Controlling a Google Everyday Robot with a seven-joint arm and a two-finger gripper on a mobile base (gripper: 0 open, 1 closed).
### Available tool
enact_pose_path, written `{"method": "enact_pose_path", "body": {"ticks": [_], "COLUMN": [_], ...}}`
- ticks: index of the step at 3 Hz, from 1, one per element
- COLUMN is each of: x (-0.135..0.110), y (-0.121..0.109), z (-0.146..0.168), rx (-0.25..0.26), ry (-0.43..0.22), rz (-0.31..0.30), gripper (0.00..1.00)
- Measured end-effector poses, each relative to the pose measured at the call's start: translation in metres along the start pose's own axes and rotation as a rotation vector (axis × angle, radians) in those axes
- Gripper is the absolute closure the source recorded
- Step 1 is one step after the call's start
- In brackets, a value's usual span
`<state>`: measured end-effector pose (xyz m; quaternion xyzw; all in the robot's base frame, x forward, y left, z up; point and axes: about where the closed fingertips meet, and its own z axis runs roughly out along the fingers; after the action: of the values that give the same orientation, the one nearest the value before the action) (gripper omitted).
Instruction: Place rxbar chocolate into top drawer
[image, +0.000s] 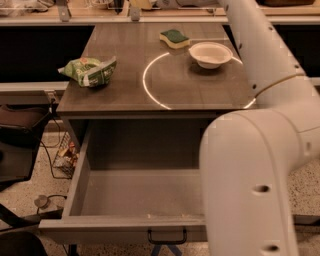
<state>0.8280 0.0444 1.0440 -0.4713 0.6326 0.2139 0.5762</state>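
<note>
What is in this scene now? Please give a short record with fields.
drawer: open, nothing seen in the part that shows
table: bag at left; sponge and bowl at far right
bar: not seen
arm: reaches over the table's right side toward the far edge
gripper: at the top edge of the view, past the table's far side, mostly cut off

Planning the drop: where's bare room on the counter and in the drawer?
Top drawer: visible floor bare; arm hides its right side. Counter: free between snack bag and bowl. Crowded back right, sponge beside bowl. Gripper at the top edge, behind the counter.
</note>
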Motion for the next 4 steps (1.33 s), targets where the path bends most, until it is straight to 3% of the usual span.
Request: {"method": "enact_pose_path", "body": {"ticks": [1, 2, 4], "x": [-0.014, -0.006, 0.044], "y": [0.015, 0.038, 0.098], "z": [-0.032, -0.056, -0.095], "rx": [0.024, 0.029, 0.024], "ry": [-0.026, -0.054, -0.01], "rz": [-0.015, 0.003, 0.07], "gripper": [1.0, 1.0, 1.0]}}
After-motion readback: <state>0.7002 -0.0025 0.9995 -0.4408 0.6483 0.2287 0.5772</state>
